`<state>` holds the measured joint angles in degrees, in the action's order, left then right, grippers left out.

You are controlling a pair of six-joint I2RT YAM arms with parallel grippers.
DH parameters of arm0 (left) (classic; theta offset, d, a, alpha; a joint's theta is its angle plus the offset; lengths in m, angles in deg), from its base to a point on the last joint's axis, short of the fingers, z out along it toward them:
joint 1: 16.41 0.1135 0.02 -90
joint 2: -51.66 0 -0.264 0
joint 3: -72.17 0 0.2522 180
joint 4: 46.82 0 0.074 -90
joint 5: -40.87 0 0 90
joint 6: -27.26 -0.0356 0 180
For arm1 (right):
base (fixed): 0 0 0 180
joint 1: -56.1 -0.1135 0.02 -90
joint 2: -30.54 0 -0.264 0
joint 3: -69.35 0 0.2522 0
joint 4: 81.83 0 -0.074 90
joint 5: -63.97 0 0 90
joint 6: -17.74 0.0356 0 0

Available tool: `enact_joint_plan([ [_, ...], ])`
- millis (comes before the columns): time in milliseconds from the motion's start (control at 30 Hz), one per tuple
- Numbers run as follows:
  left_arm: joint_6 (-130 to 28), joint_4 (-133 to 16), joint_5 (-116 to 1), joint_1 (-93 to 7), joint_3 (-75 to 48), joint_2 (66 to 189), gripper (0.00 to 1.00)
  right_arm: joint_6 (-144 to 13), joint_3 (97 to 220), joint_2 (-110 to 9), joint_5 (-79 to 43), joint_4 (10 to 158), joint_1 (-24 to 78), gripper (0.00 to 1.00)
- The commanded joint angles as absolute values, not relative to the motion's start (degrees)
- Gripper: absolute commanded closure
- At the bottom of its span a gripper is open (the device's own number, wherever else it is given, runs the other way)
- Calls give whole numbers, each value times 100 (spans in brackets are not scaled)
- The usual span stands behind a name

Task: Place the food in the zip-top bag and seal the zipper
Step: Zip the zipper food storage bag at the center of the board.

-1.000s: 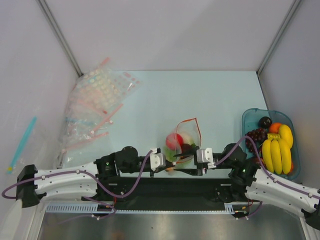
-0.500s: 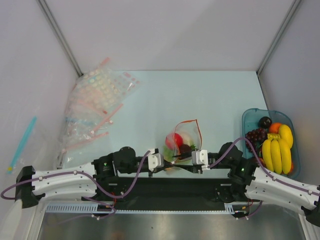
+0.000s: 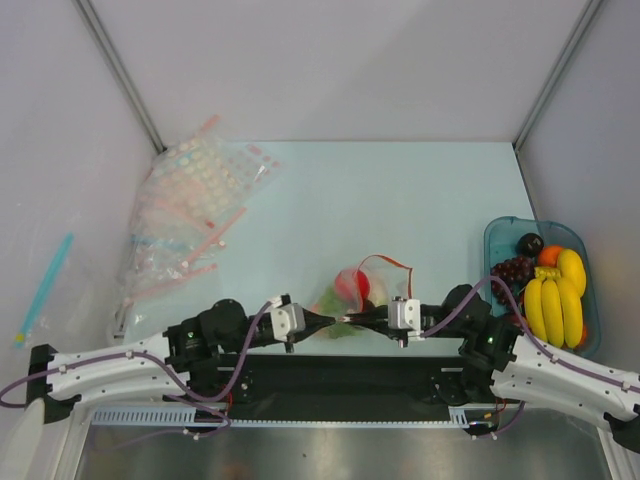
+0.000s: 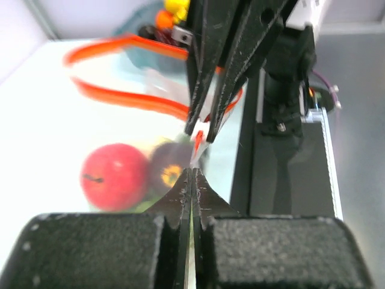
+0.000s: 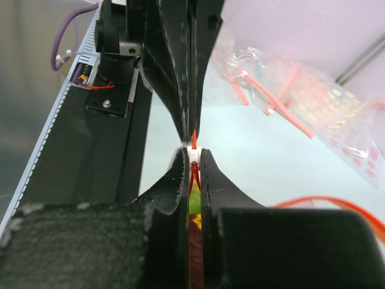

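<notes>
**A:** Is any writing showing?

**B:** The heaped dotted bags (image 3: 190, 210) at the far left are showing spots and pink strips, but any print is coming out too small to read.

**A:** And the counts?

**B:** One zip-top bag (image 3: 352, 292) is lying at the near middle of the table, between two grippers. Inside it I am counting one red piece (image 4: 114, 176) and one dark piece (image 4: 169, 168), touching each other. Some green is also showing, but I cannot tell how many pieces.

**A:** What are the grippers doing?

**B:** The left gripper (image 4: 192, 177) is pressing its fingers together on the zip-top bag's near edge. The right gripper (image 5: 193, 158), tip to tip with it, is pinching the zipper (image 3: 392, 260). The far part of the zipper is gaping in a loop.

**A:** And on the right?

**B:** One blue tray (image 3: 492, 240) is holding one banana bunch (image 3: 555, 305), one grape bunch (image 3: 513, 270) and one orange ball (image 3: 550, 255).
</notes>
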<state>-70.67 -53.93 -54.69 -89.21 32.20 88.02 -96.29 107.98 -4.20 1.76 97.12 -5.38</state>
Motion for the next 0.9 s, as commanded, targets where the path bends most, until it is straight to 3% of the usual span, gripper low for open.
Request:
enact_joint_plan([
  [0,-7004,-4960,-4914,-8945,3336,8260,100,-9538,10966,-216,-150,9680,-543,100],
  [233,-7021,-4810,-4603,-8945,3609,7636,99,-9423,10931,-110,-318,9768,-543,100],
  [267,-7021,-4801,-4675,-8945,3600,7722,93,-9423,10939,-119,-309,9785,-551,100],
  [300,-7021,-4801,-4693,-8945,3574,7793,79,-9406,10939,-171,-291,9794,-543,100],
  [500,-7065,-5100,-5115,-9006,3161,8776,50,-9300,10948,-233,-247,9891,-543,100],
  [867,-7179,-4863,-5282,-9042,3240,8804,38,-9265,10931,-277,-28,9988,-543,100],
])
